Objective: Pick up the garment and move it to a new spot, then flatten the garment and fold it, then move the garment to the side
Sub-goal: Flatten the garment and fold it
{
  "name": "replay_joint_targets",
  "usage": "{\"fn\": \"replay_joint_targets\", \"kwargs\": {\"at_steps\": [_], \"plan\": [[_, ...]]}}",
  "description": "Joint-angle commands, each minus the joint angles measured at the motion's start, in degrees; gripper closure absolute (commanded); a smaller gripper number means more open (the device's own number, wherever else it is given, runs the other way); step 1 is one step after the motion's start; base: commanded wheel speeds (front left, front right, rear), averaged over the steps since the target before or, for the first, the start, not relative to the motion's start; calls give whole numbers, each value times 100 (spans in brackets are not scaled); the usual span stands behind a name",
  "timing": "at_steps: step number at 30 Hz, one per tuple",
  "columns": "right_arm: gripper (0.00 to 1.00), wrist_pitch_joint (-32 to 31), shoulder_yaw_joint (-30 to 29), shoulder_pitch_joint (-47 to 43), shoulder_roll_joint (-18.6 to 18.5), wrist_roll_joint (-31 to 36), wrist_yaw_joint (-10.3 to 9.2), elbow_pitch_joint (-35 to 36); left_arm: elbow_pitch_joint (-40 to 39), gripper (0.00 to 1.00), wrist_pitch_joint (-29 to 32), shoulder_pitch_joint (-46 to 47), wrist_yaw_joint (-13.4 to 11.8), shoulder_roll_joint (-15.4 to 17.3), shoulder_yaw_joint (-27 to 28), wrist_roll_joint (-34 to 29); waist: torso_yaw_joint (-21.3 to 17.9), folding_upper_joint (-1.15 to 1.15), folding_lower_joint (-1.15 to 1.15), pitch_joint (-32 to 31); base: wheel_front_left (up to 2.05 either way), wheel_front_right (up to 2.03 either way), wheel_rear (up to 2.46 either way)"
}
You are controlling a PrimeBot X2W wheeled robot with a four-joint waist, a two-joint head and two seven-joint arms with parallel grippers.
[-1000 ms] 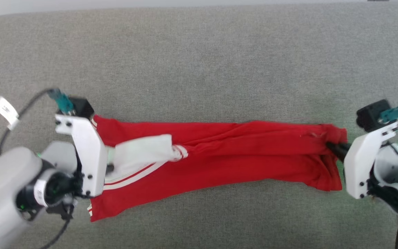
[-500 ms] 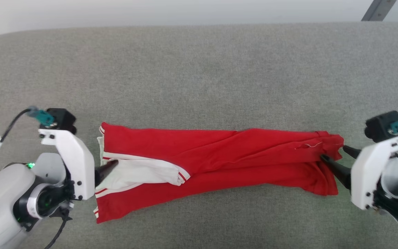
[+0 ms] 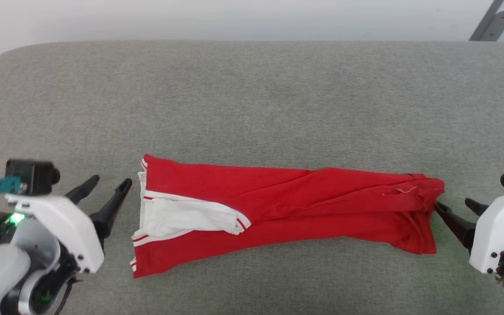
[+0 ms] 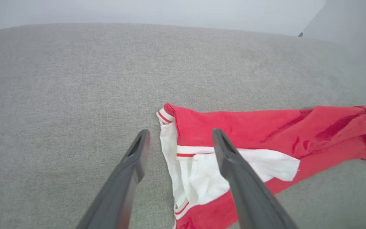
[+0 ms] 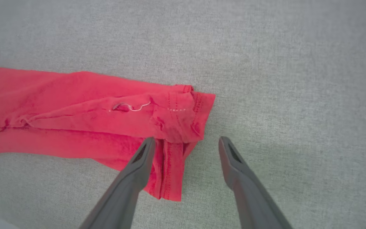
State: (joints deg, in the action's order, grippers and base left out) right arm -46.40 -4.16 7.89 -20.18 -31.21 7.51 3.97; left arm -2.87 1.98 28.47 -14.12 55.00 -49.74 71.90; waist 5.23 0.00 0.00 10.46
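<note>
The garment [image 3: 304,205] is a bright red shirt lying in a long folded strip across the grey cushioned surface [image 3: 252,100], its white sleeve panel [image 3: 182,216] and thin white stripes at the left end. My left gripper [image 3: 110,180] stands open just left of that end, nothing between its fingers. In the left wrist view the left gripper [image 4: 180,132] hovers above the striped edge of the garment [image 4: 265,130]. My right gripper [image 3: 453,203] is open at the right end. In the right wrist view the right gripper [image 5: 186,139] straddles the hem corner of the garment [image 5: 75,105].
The grey surface runs wide behind and in front of the shirt. Its rounded back edge meets a pale wall [image 3: 234,17]. A grey metal bracket [image 3: 492,24] shows at the far top right.
Both grippers have opened, let go of the garment's ends and drawn back outward. The garment now lies loose on the surface. The head camera has shifted, showing more of the back edge.
</note>
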Motion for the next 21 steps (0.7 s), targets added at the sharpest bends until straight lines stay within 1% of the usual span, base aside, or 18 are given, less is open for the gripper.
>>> {"fn": "replay_joint_targets", "kwargs": {"at_steps": [1,2,6,8,10,13,14,15,19,21], "plan": [[0,-7,-41,56,27,-9,-3,-83,-31,0,-186,-118,-4,41,40,-93,43,0,0,10,0,0,0],[0,-2,-39,107,-5,19,-3,-187,-23,0,-369,-207,-43,23,88,-84,77,0,0,17,0,0,0],[0,17,-16,295,-34,-16,-3,-638,-26,0,-1014,-496,-21,7,167,-242,222,0,0,64,0,0,0],[0,50,54,422,-140,29,-3,-897,14,0,-1253,-649,-35,-18,222,-217,310,0,0,91,0,0,0],[0,11,163,541,-163,-52,-3,-1174,49,0,-1430,-789,-40,-53,303,-156,392,0,0,117,0,0,0],[0,-10,328,730,-281,-160,-3,-1607,83,0,-1576,-990,-53,-165,428,-59,516,0,0,162,0,0,0],[0,-10,328,730,-281,-160,-3,-1607,83,0,-1576,-990,-53,-165,428,-59,516,0,0,162,0,0,0],[0,-33,405,789,-297,-202,-3,-1760,93,0,-1609,-1066,-33,-201,471,-28,551,0,0,175,0,0,0],[0,-143,744,976,-261,-450,-3,-2393,171,0,-1689,-1337,32,-346,687,35,688,0,0,214,0,0,0],[0,-275,919,1041,-180,-578,-2,-2703,220,0,-1710,-1469,44,-431,811,-3,733,0,0,219,0,0,0]]}}
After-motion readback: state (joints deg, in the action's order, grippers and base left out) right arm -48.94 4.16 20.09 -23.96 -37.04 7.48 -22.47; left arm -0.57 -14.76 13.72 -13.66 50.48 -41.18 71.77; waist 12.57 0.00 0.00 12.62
